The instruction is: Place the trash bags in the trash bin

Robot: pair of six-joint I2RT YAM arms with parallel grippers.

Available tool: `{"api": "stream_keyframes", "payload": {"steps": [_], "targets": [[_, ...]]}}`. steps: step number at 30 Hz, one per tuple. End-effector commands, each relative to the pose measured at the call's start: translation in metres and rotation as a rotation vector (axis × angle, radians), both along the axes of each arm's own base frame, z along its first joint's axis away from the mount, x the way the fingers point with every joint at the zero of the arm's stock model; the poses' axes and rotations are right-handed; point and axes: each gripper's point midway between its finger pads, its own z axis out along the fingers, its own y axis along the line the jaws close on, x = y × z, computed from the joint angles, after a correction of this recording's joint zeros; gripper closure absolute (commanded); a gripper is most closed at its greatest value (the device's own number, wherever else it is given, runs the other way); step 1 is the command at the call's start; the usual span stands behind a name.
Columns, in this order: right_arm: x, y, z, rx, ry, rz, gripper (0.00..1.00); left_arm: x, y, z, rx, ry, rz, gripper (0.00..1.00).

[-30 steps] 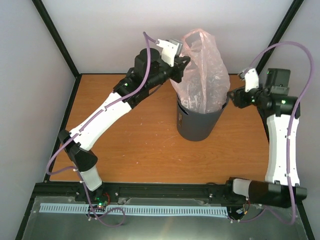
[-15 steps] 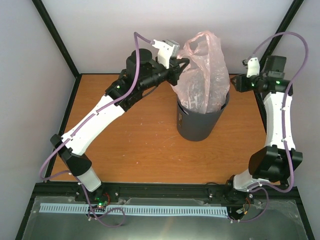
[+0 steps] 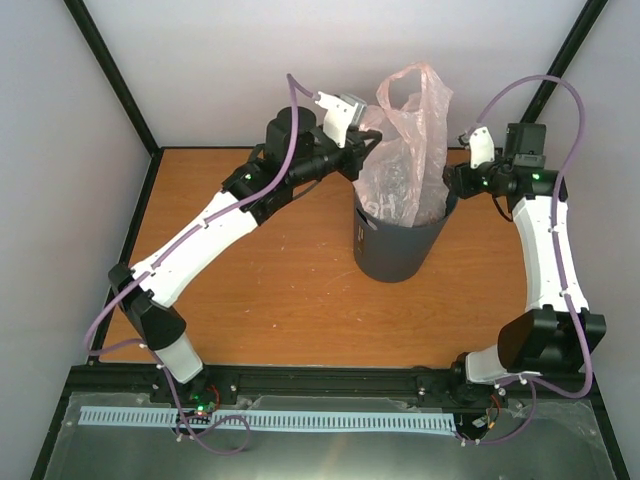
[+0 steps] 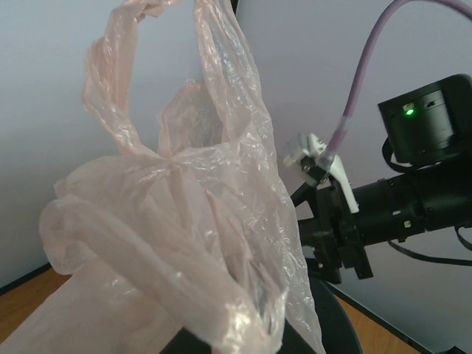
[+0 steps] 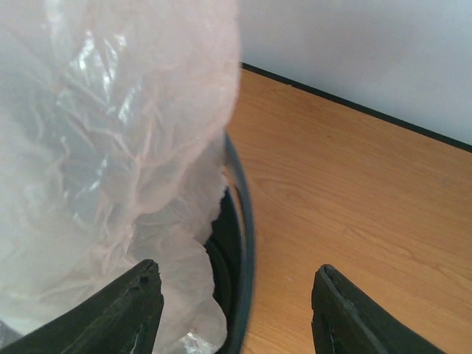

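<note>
Stuffing in hand: pale-pink trash bag [image 3: 408,140] stands half inside the grey bin [image 3: 395,255], frame centre. Left jaws clench its side; right jaws released at the rim. Next, I press it down.

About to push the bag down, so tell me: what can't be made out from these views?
Trash bin interior: all views, filled by the pink plastic bag.
Left gripper jaws: left wrist view, bag folds cover them.
Bag lettering: top view, too small to read.
Bin's far rim: right wrist view, behind bag.
</note>
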Motion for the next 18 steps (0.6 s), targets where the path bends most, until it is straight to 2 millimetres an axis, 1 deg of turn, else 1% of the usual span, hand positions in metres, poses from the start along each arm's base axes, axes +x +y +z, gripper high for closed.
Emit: {"api": "stream_keyframes", "payload": {"steps": [1, 4, 6, 9, 13, 14, 16, 18], "targets": [[-0.007, -0.023, 0.024, -0.004, -0.067, -0.082, 0.43, 0.003, -0.013, -0.006, -0.020, 0.014, -0.035, 0.99], [-0.012, -0.033, 0.035, 0.005, -0.093, -0.108, 0.41, 0.006, -0.022, -0.015, -0.023, 0.033, -0.061, 0.99], [-0.017, -0.036, 0.037, 0.014, -0.093, -0.115, 0.40, 0.006, -0.028, -0.021, -0.029, 0.052, -0.084, 0.99], [-0.023, -0.046, 0.034, 0.034, -0.082, -0.136, 0.39, 0.005, -0.041, -0.032, -0.042, 0.092, -0.138, 0.99], [-0.027, -0.069, 0.011, 0.036, -0.048, -0.198, 0.39, 0.000, -0.057, -0.055, -0.043, 0.175, -0.222, 0.99], [-0.027, -0.074, 0.002, 0.036, -0.030, -0.209, 0.39, -0.002, -0.062, -0.054, -0.061, 0.177, -0.250, 0.99], [-0.029, -0.079, -0.017, 0.033, 0.007, -0.217, 0.39, -0.006, -0.069, -0.065, -0.063, 0.212, -0.292, 0.99], [-0.031, -0.078, -0.034, 0.041, 0.036, -0.208, 0.39, -0.010, -0.072, -0.073, -0.057, 0.232, -0.316, 0.99]]}}
